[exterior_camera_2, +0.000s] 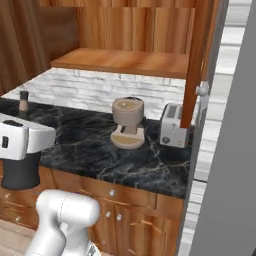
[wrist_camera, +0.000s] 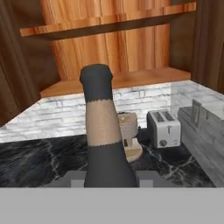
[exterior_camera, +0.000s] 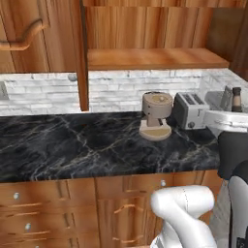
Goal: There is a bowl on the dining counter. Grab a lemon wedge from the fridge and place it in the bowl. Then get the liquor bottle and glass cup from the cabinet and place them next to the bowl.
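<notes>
Gripper (wrist_camera: 110, 177) clamped partway around liquor bottle (wrist_camera: 103, 135), upright between the fingers, neck rising above. Left to right beyond: coffee grinder (wrist_camera: 127, 135), then toaster (wrist_camera: 164, 128). Probably rigid, smooth, bottom-heavy, breakable; best held low on the body.

Bottle (wrist_camera: 109, 175) clamped, arm raised.

We saw a glossy veined black marble worktop (exterior_camera: 72, 145), warm grained wood cabinets (exterior_camera: 121, 24), a brushed metal toaster (exterior_camera: 190, 110), and a matt dark bottle (wrist_camera: 103, 135) with a tan paper-like label.
</notes>
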Available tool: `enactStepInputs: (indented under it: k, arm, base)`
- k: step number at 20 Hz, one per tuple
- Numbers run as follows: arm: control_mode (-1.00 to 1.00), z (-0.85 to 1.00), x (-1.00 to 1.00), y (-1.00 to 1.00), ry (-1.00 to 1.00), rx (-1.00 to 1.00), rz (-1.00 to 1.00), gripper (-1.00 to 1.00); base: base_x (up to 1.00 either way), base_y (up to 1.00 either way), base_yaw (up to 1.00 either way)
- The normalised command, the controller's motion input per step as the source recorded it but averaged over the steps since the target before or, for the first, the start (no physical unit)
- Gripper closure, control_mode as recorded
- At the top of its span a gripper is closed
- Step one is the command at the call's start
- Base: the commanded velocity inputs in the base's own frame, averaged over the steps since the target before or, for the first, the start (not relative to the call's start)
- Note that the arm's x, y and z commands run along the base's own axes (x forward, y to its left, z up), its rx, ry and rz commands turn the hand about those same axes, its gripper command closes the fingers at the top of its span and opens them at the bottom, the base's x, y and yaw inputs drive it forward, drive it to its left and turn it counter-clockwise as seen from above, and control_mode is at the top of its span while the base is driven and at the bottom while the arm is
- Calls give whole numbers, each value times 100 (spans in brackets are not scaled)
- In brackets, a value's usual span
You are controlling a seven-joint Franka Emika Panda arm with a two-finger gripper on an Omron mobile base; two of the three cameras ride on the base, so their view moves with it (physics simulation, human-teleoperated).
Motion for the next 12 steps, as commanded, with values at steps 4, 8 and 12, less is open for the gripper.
enactStepInputs:
  k: [4,8,12]
  arm:
    - [100,0,0,0,0,0,0,100]
    - [100,0,0,0,0,0,0,100]
    - [100,0,0,0,0,0,0,100]
  base:
    - [-74,51,83]
    - [-29,56,96]
    - [-27,64,93]
